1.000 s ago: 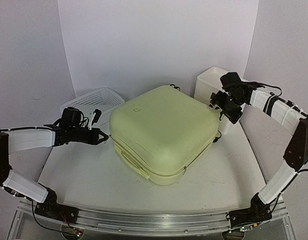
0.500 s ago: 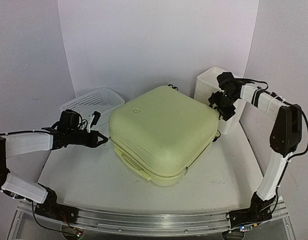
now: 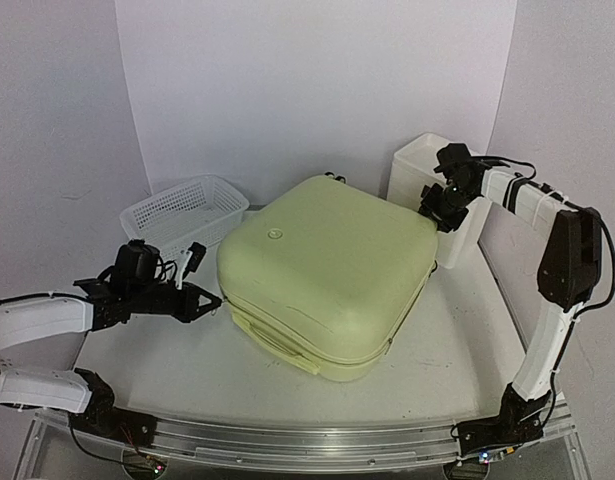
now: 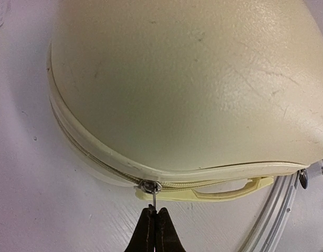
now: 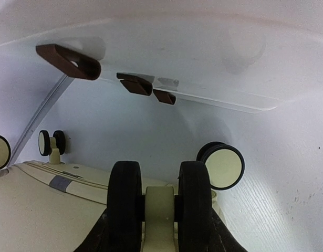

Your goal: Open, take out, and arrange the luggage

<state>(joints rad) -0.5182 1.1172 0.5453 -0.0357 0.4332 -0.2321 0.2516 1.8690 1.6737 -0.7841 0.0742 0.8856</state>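
Since a second ago my left arm has drawn back toward the near left, and the luggage (image 3: pixel 327 275), lying flat mid-table between the white basket (image 3: pixel 182 210) and the white drawer box (image 3: pixel 419 160), has swung a little with it. At the case's near-left corner the left gripper (image 4: pixel 155 216) is pinched tight on the zip pull (image 4: pixel 150 187), I judge to run the zip open along the seam. Meanwhile the right gripper (image 3: pixel 439 205) has narrowed from wide around the twin wheel (image 5: pixel 158 205) at the far-right corner, fingers against both sides, probably to anchor the case against that pull.
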